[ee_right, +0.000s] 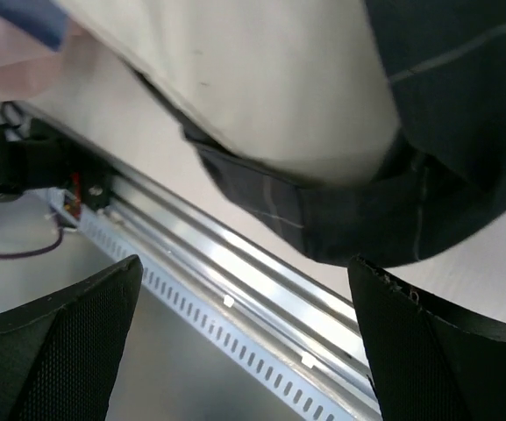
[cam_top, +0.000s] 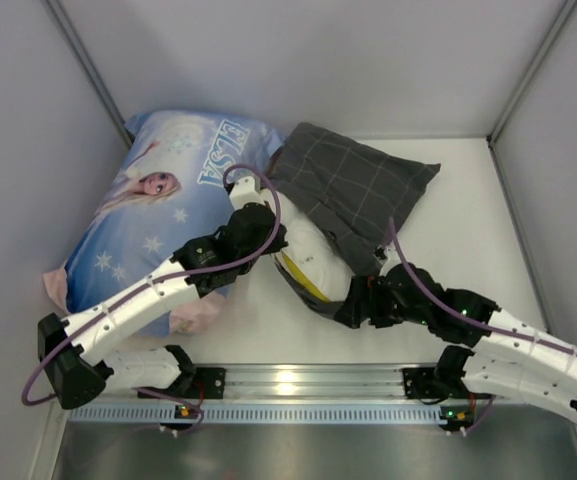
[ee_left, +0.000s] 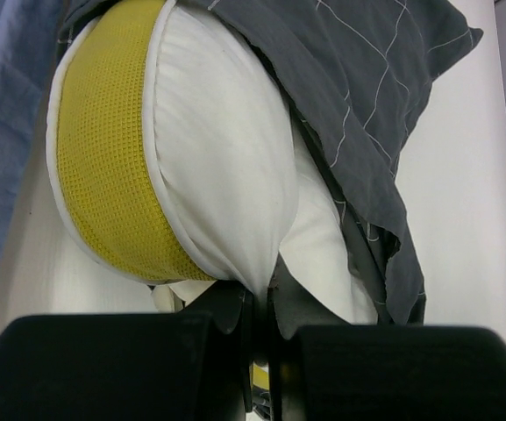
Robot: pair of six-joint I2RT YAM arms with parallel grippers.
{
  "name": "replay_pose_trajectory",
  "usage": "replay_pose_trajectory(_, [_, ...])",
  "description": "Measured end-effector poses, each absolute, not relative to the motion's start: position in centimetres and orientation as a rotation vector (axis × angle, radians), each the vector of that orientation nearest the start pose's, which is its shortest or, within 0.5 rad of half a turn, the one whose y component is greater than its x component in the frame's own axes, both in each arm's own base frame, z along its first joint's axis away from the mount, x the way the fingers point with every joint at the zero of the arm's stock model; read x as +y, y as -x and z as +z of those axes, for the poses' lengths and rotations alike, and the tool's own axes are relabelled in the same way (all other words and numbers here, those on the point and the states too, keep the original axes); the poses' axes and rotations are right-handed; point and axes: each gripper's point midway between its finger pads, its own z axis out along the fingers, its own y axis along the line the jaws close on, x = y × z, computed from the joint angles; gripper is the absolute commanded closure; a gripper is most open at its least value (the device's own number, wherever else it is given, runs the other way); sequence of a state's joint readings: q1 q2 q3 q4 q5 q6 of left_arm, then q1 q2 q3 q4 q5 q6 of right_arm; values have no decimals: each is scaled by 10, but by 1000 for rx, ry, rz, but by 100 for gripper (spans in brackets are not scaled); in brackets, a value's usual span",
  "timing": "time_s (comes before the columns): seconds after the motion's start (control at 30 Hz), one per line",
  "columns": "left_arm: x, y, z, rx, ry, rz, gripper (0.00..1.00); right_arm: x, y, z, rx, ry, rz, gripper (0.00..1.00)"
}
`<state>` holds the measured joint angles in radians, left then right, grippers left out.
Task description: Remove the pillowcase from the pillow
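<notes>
Pillow [ee_left: 226, 158] partly out of pillowcase [cam_top: 353, 185], mid-table beside Elsa pillow [cam_top: 158, 220]; far end still sheathed. Left gripper [ee_left: 261, 303] clenched on white pillow corner. Right gripper [ee_right: 245, 263] splayed, empty, just below case hem. Remaining, 2 steps: grip hem, draw pillow free.

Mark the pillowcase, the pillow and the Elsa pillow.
the pillowcase [cam_top: 353, 185], top external view, middle of its checked fabric.
the pillow [ee_left: 226, 158], left wrist view, its bare white face.
the Elsa pillow [cam_top: 153, 215], top external view, its printed blue front.
</notes>
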<state>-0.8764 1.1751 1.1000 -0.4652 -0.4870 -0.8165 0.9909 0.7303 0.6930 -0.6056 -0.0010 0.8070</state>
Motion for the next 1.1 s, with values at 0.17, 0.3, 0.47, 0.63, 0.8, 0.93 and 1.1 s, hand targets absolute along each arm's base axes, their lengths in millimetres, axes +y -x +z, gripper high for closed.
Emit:
replay_pose_trajectory(0.17, [-249,-273,251,2069,220,-552,100,212,-117,127,2485,77,798,12])
replay_pose_trajectory(0.3, [-251,-273,254,2061,218,-564,100,220,-123,140,2429,97,844,19])
replay_pose_trajectory(0.47, [-252,-273,254,2061,216,-566,100,245,-122,168,2329,358,944,20])
replay_pose_trajectory(0.63, [-253,-272,254,2064,212,-570,100,263,-132,183,2250,564,912,20])
replay_pose_trajectory(0.8, [-254,-272,255,2065,208,-576,100,270,-140,164,2264,698,829,23])
replay_pose_trajectory(0.93, [-257,-272,265,2052,201,-595,100,269,-134,141,2307,756,780,24])
replay_pose_trajectory(1.1, [-260,-277,278,2025,203,-601,100,255,-109,116,2331,815,774,25])
